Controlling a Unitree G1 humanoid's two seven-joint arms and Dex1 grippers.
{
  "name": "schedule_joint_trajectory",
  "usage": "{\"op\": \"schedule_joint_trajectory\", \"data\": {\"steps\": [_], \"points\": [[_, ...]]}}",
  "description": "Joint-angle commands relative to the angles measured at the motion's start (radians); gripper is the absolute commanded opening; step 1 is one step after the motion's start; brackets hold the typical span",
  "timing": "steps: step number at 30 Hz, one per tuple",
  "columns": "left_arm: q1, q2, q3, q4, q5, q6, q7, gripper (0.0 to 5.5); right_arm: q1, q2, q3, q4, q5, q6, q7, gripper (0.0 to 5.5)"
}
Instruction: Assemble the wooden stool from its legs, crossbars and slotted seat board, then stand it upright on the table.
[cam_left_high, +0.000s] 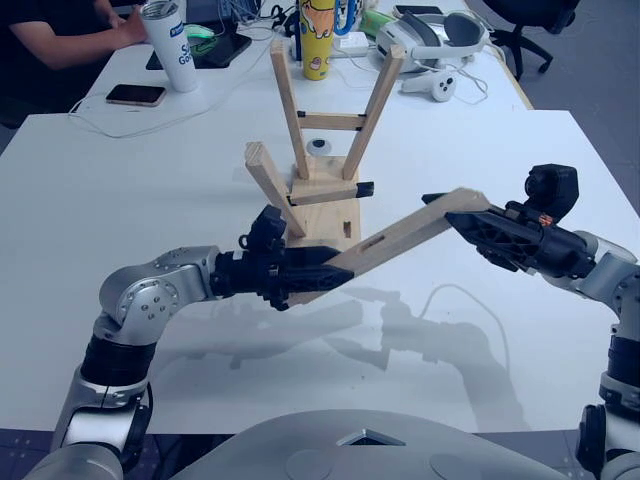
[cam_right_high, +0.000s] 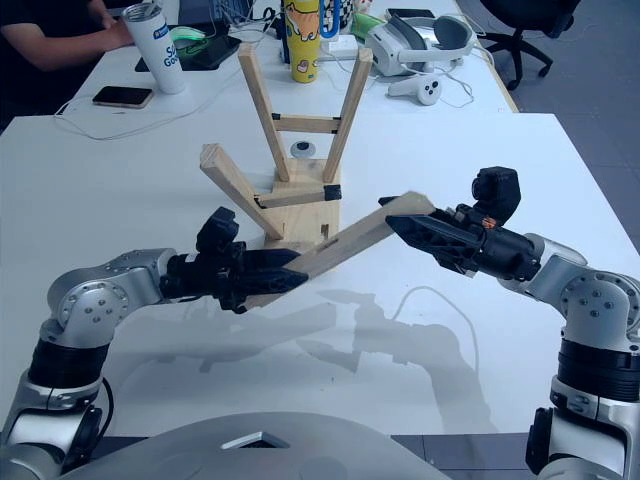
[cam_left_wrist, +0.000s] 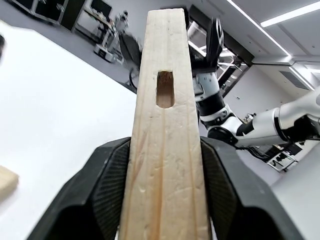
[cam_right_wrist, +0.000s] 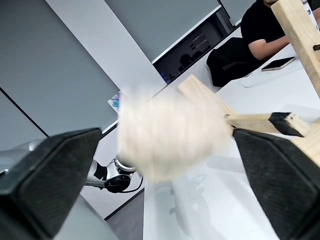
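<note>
Head view: the left gripper (cam_left_high: 325, 272) clamps the low end of a loose leg (cam_left_high: 400, 240), which slants up to the right gripper (cam_left_high: 455, 208). The half-built stool (cam_left_high: 320, 190) sits just behind on the table (cam_left_high: 150, 200), with a cup (cam_left_high: 168, 45) far back.
Left wrist: fingers (cam_left_wrist: 107, 185) press the leg's sides.
Right wrist: fingers (cam_right_wrist: 50, 165) are spread wide around the blurred leg tip.

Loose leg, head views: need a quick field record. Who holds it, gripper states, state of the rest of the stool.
loose leg: held off the table, slanted between the two arms
left gripper: shut on the leg's lower end
right gripper: open, fingers astride the upper end
mortise: empty slot in the leg's face
seat board: flat on the table
upright legs: two, joined by a crossbar
third leg: tilted
</note>
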Motion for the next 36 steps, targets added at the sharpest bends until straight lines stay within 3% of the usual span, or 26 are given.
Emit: {"op": "schedule_joint_trajectory", "data": {"steps": [1, 16, 21, 22, 30, 33, 36], "points": [[-0.001, 0.014, 0.002, -0.005, -0.001, 0.024, -0.013, 2.06, 0.008, 0.004, 0.027, -0.013, -0.003, 0.016, 0.002, 4.22], [0.01, 0.018, 0.01, -0.021, 0.008, 0.047, -0.026, 2.06, 0.018, -0.01, 0.041, -0.015, -0.042, -0.005, 0.011, 2.1], [0.014, 0.011, 0.005, -0.013, 0.046, 0.02, -0.019, 2.06, 0.028, -0.01, 0.044, -0.023, -0.052, -0.006, 0.016, 2.1], [0.013, 0.003, 0.009, -0.007, 0.046, 0.018, -0.012, 2.43, 0.03, -0.013, 0.045, -0.024, -0.056, -0.006, 0.02, 2.1], [0.032, -0.042, 0.034, -0.001, 0.09, -0.046, 0.043, 3.43, 0.052, -0.116, 0.076, 0.006, -0.187, -0.039, 0.137, 2.1], [0.064, 0.0, -0.039, 0.007, 0.231, -0.128, 0.034, 3.74, 0.056, -0.223, 0.083, 0.077, -0.285, -0.09, 0.254, 2.09], [0.106, 0.032, -0.175, 0.023, 0.503, -0.349, 0.047, 3.74, -0.056, -0.283, 0.089, 0.224, -0.351, -0.131, 0.335, 2.09]]}}
